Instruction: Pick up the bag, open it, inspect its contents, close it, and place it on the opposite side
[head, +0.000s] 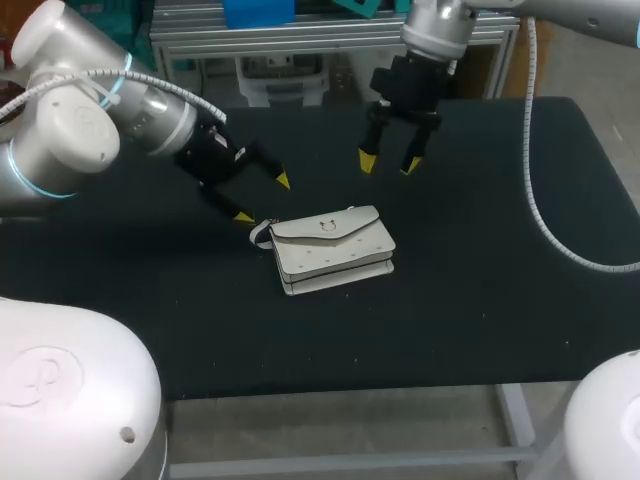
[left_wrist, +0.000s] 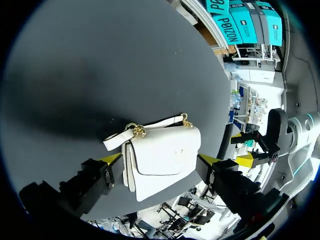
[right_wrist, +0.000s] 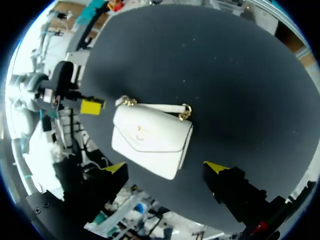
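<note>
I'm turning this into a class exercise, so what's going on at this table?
Two robot arms are poised over a white bag that lies flat on the black table with its flap closed. The left gripper is open, low beside the bag's strap end. The right gripper is open too and hangs above the table behind the bag. Neither touches the bag, so it has not yet been picked up.

The bag's (head: 332, 250) flap (head: 300, 236) covers its inside, so I cannot see what it holds. In the head view its strap (head: 261, 235) shows only as a loop at one end; the rest lies behind the bag. The clasp (head: 326, 225) on the flap shows as a small gold ring.
</note>
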